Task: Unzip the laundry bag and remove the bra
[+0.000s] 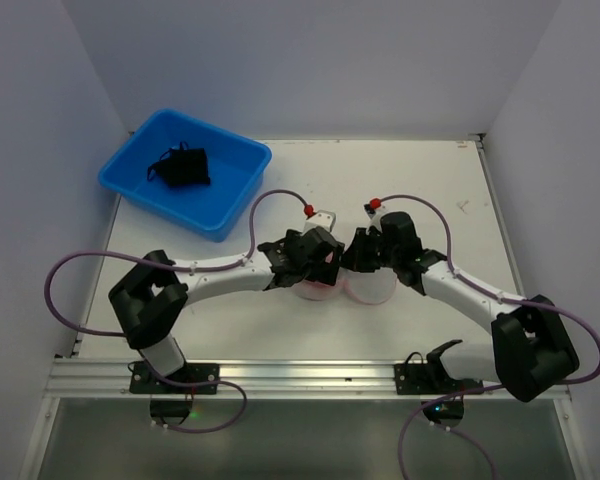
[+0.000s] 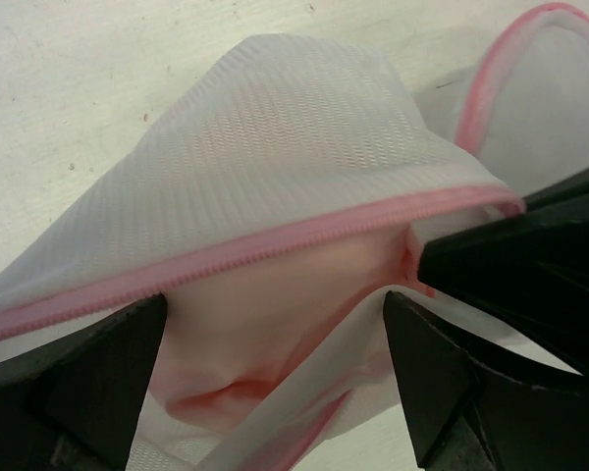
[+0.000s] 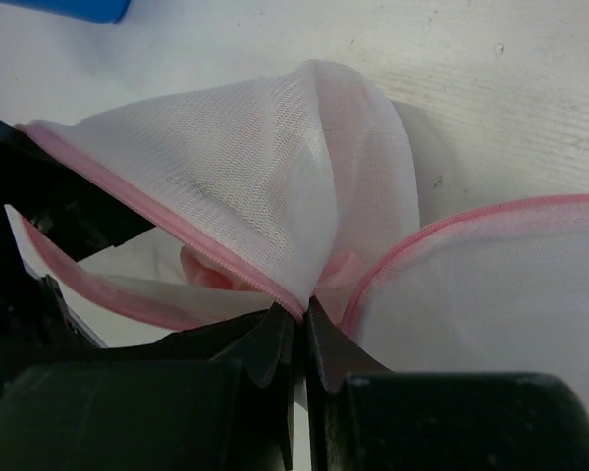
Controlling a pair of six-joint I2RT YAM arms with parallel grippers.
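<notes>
- The left gripper (image 2: 275,319) has its jaws wide apart. One finger is in the lower left of the left wrist view and the other in the lower right, either side of the open mouth of the laundry bag (image 2: 304,147). Nothing is pinched between them.
- Between those fingers, inside the opening, lies the bra (image 2: 260,339). It is pale pink and soft, with a fold showing near the bottom centre of the frame.
- The right gripper (image 3: 299,334) has its jaws pressed together on the bag's pink rim, where the two mesh halves meet, at the bottom centre of the right wrist view.
- The zip (image 2: 275,247) runs as a pink toothed band from the left edge towards the right of the left wrist view. It is parted from the lower rim, so the bag gapes on that side.
- In the right wrist view one white mesh half rises as a dome in the middle, and the other spreads out in the lower right. A little pink fabric shows in the gap under the dome.
- In the top view both grippers meet just below the middle of the frame, over the bag, which lies on the white bench (image 1: 430,190).
- A blue tub (image 1: 195,215) sits in the upper left of the top view, well apart from the bag, with a black item (image 1: 180,167) inside it.
</notes>
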